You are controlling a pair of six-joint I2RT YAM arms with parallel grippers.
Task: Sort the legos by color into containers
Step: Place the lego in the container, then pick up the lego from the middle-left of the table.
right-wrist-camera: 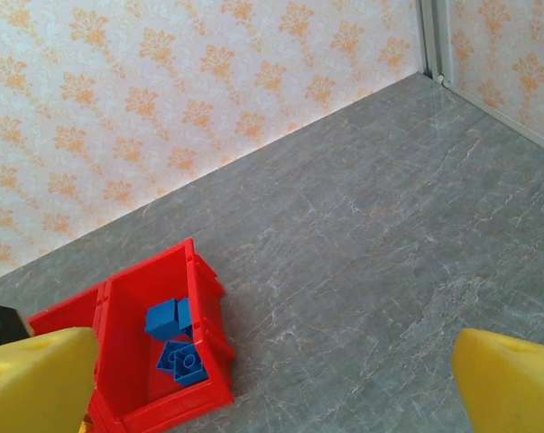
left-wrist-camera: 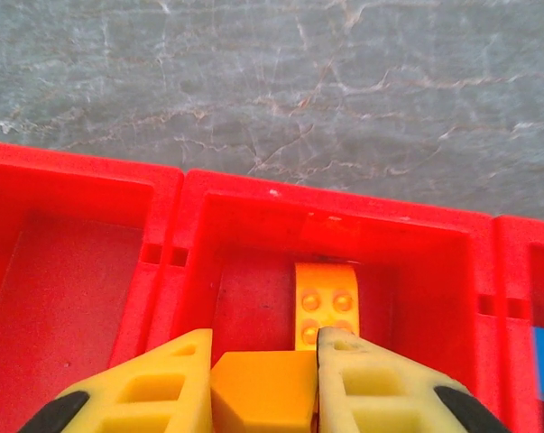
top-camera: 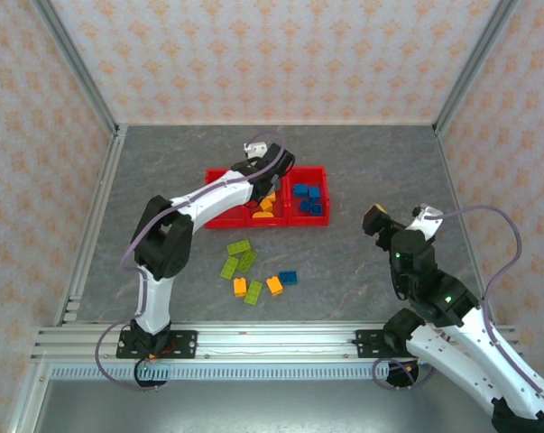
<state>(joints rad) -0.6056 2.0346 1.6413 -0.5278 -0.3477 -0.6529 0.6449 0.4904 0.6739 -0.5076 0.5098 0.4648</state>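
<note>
The big grey table has a stone look and takes up most of the top view.

The left arm reaches far out toward 12 o'clock, over the tray. The right arm is bent and sits low at 4 o'clock, well apart from the tray.

The red tray lies near the middle of the table, a bit toward 12 o'clock. It has three square boxes in a row, going from 9 o'clock to 3 o'clock.

The left claw is above the middle box. Its yellow fingers are opening around an orange brick, one finger on each side.

The right claw is at 3 o'clock from the tray and holds nothing. Its fingers are spread wide, with bare table between them.

The loose pile of legos lies on the table at 6 o'clock from the tray. It has green bricks, orange ones and one blue brick.

The blue bricks lie in the box at the 3 o'clock end of the tray.

Another orange brick lies studs up in the middle box, just past the left claw's fingertips.
</note>
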